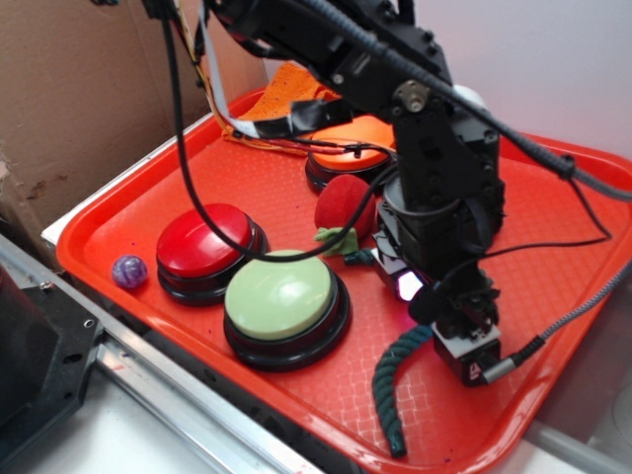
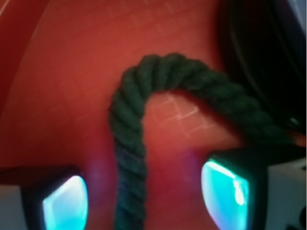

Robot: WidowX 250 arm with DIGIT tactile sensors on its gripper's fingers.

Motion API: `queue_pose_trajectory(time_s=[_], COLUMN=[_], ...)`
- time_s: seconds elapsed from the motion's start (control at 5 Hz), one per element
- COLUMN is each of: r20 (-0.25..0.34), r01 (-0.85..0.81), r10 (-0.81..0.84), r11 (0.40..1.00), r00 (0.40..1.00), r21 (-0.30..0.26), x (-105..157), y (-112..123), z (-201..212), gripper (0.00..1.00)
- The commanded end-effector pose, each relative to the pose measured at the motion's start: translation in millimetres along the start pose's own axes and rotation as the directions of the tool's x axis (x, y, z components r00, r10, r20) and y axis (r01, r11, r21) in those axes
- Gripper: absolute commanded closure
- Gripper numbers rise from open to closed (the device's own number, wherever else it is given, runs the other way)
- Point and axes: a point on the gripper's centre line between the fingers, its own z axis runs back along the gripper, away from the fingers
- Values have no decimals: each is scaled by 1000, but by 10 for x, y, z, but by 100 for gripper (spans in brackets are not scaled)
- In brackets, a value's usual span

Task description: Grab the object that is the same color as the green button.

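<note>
Hand low over the tray, fingers apart. Green rope between them, unclamped. Green button nearby.

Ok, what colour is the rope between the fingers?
Dark green rope, twisted strands; clearest in the wrist view.

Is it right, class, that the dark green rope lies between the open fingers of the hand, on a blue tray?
Not quite. The tray is red, not blue, as the exterior view shows. The rest holds: in the wrist view the dark green rope lies between the open fingers of the hand.
</note>
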Motion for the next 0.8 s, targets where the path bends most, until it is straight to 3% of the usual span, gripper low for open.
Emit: queue_pose_trajectory(time_s=[0.0, 0.6], r20=[50, 44], r01=[-18, -34], r10=[19, 35], r11=[1000, 999], r00=[999, 998], r21=[-10, -17], x=[84, 63], y=[-87, -72], z=[65, 58], gripper=[100, 100])
